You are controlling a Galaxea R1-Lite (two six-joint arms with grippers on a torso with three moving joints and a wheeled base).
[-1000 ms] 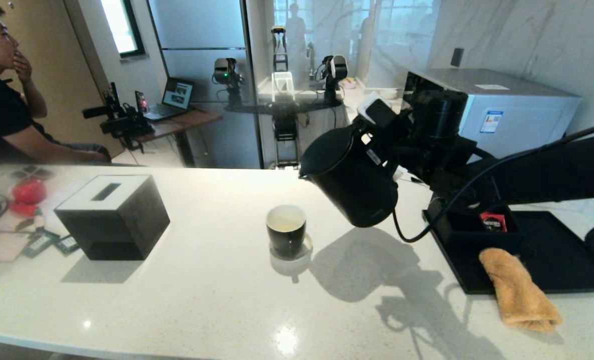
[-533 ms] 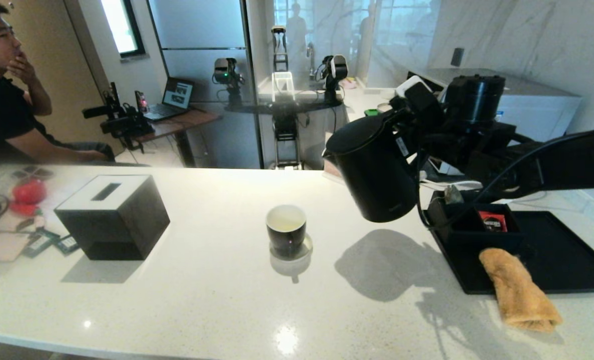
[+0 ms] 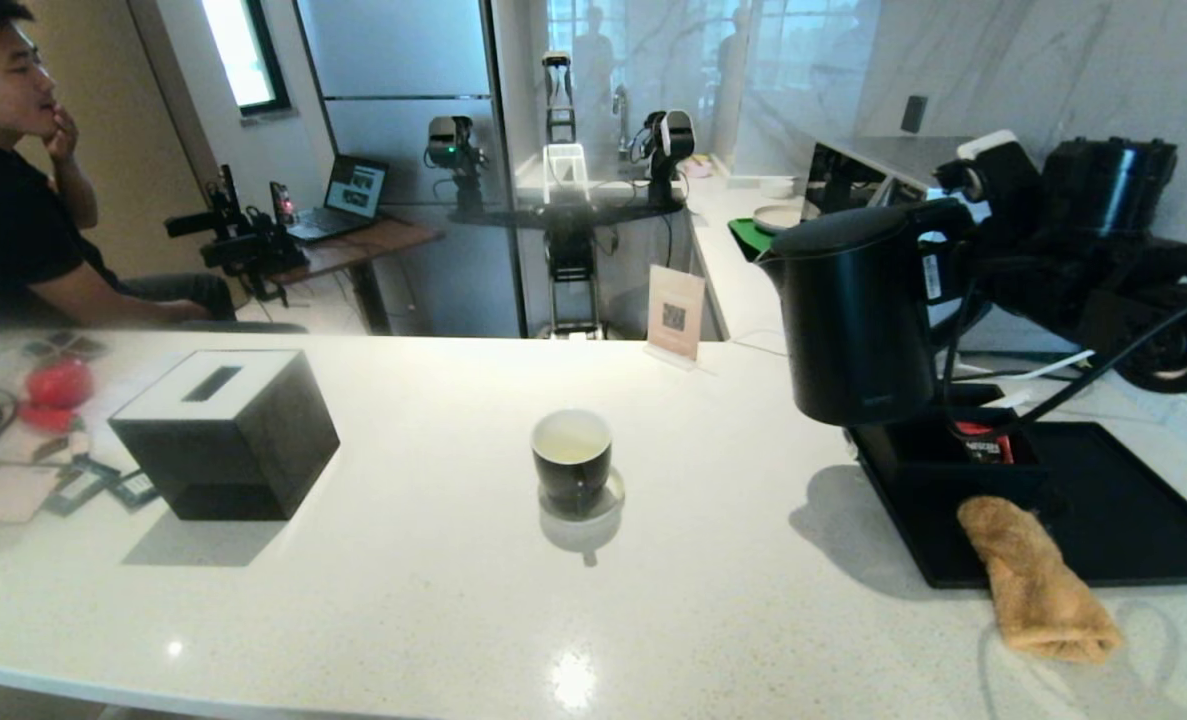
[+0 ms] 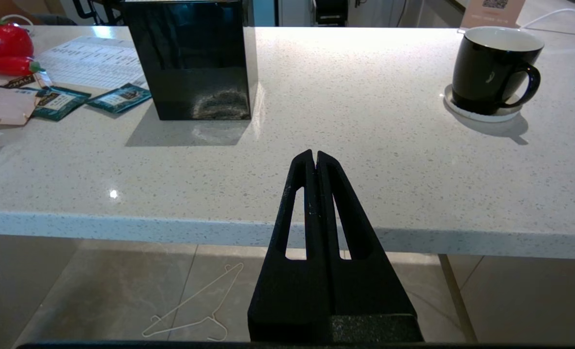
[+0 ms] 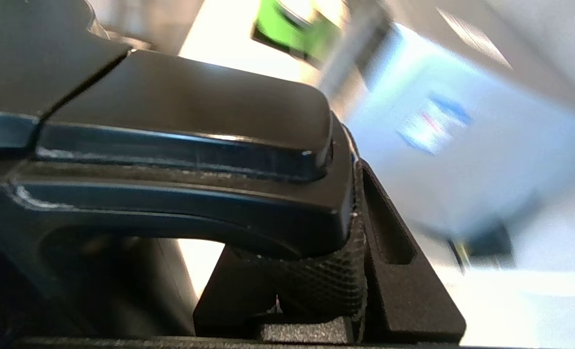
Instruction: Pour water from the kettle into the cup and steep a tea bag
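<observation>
The tall black kettle (image 3: 858, 310) hangs upright above the left end of the black tray (image 3: 1103, 530). My right gripper (image 3: 953, 235) is shut on its loop handle (image 5: 185, 145), and its fingers (image 5: 389, 228) clamp the handle's rear. The black cup (image 3: 572, 460) stands on a white coaster at the counter's middle, well left of the kettle. Pale water (image 3: 570, 438) lies in it. In the left wrist view the cup (image 4: 493, 68) shows a side handle. My left gripper (image 4: 315, 155) is parked shut at the counter's front edge, holding nothing. No tea bag is in view.
A black square-topped box (image 3: 223, 430) stands at the left, with teal packets and red clutter (image 3: 43, 440) beyond it. A red packet (image 3: 983, 442) sits in the tray's compartment and a tan cloth (image 3: 1038, 580) drapes its front edge. A small card sign (image 3: 675, 312) stands at the back.
The kettle has swung from a tilt beside the cup to upright and travelled right with my right arm, ending over the tray. The cup has stayed put.
</observation>
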